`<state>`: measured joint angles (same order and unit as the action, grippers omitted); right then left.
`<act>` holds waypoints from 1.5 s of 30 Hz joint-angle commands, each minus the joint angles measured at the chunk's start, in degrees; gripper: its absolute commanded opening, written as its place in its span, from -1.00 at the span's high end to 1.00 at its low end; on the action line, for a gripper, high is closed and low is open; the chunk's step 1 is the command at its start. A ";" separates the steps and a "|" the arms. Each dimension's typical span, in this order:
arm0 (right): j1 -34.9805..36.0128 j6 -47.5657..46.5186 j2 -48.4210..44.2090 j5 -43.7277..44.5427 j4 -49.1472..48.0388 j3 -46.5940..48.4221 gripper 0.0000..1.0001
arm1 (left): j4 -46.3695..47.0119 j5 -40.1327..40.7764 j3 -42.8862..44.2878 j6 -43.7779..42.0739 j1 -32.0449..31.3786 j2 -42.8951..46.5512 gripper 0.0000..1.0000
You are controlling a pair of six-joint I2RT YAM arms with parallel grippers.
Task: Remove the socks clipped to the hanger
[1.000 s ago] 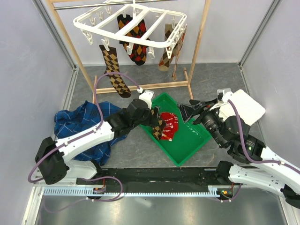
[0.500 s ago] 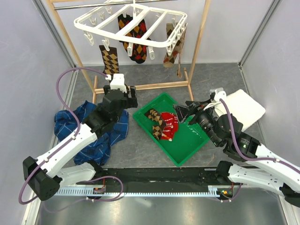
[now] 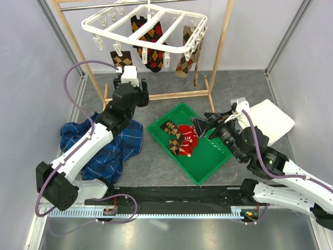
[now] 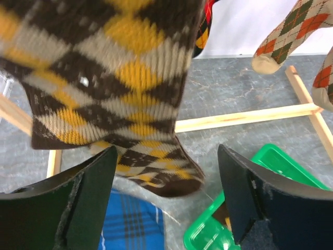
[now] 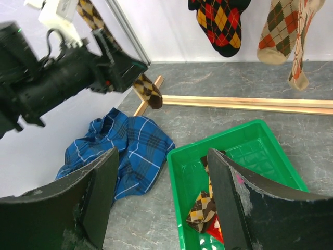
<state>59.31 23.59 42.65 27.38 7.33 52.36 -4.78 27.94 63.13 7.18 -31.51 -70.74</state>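
The white hanger (image 3: 143,26) hangs from the wooden rack (image 3: 221,47) at the far edge of the counter (image 3: 239,83). Socks (image 3: 148,44) are clipped to it. The left hand (image 4: 167,151) is wide open, its fingers on either side of the brown sock (image 4: 114,78), not pinching it. The right hand (image 5: 162,156) is wide open over the green tray (image 3: 208,174), which holds two socks.

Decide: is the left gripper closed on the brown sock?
No, the left gripper is wide open, the brown sock hanging before it.
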 commanded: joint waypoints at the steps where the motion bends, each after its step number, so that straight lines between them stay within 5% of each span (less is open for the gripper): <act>1: 0.11 -1.18 0.59 -1.27 -1.18 1.52 -0.54 | 1.54 4.38 5.68 -3.31 0.75 -2.73 -0.48; 4: 0.11 -1.27 1.20 -1.10 -0.39 2.31 -0.53 | 0.91 4.14 5.34 -1.83 0.66 -1.42 0.37; 5: 0.02 -1.27 1.29 -0.92 -0.30 2.57 -0.53 | 0.91 3.27 4.20 -1.38 0.74 0.41 0.89; 6: 0.10 -1.18 1.99 -0.92 -0.13 3.53 -0.52 | 0.91 1.43 3.58 -1.03 0.75 1.12 0.96; 15: 0.11 -0.48 16.37 -5.13 3.47 25.38 -0.43 | 3.55 -19.39 -5.56 -0.32 0.75 12.11 0.96; 27: 2.65 -5.74 42.05 -6.11 9.80 63.00 -0.29 | 2.49 -33.73 -7.06 -2.78 0.66 15.72 0.97; 38: 6.70 -15.33 59.01 -0.31 8.40 81.22 -0.27 | 3.80 -35.94 -10.05 -4.90 0.66 18.00 0.96; 45: 6.78 -17.53 64.83 8.64 3.66 84.22 -0.30 | 4.51 -38.66 -11.36 -4.81 0.66 19.76 0.97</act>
<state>66.04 9.10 105.71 28.45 15.44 133.58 -3.62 -8.08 52.40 4.40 -30.94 -52.88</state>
